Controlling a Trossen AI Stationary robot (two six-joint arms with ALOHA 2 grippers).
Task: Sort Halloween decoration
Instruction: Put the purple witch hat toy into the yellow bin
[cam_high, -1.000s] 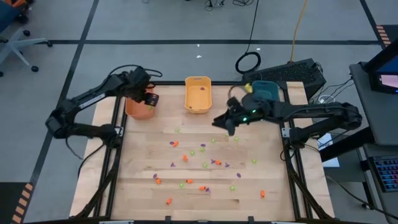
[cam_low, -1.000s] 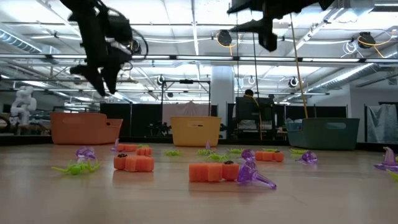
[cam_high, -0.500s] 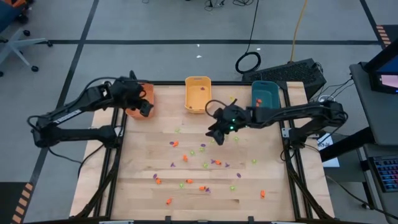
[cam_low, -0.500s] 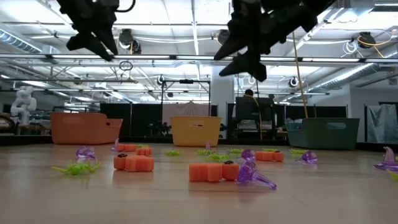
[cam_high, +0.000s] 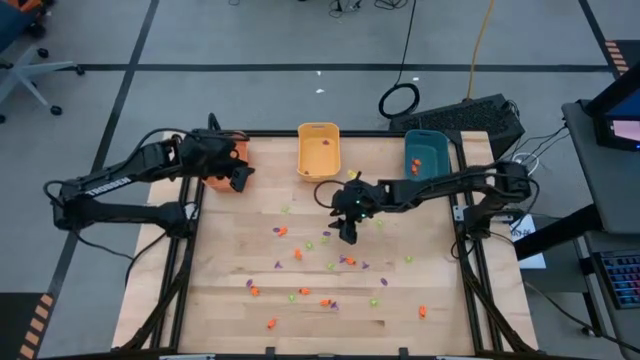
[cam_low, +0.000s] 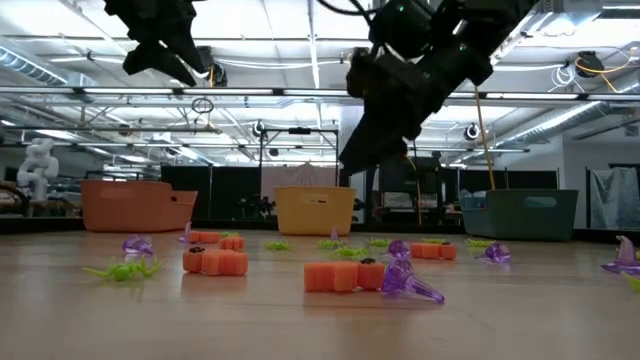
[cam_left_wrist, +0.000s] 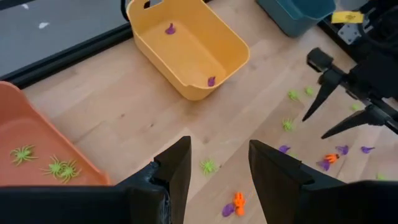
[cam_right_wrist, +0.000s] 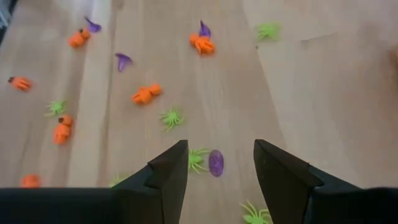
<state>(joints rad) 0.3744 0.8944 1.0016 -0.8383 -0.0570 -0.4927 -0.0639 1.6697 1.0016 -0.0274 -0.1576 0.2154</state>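
1. The wooden table (cam_high: 230, 250) stands on a grey floor (cam_high: 250, 100) marked with dark lines.
2. A coiled cable (cam_high: 399, 100) lies beyond the table.
3. An office chair (cam_high: 25, 55) stands at one corner.
4. Ceiling lights (cam_low: 310, 40) run overhead.

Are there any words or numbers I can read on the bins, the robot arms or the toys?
Left arm: a pale marking on its side, too small to read.
Yellow bin: a faint marking on its front, too blurred to read.
Orange bin, teal bin, trinkets: no writing shows.
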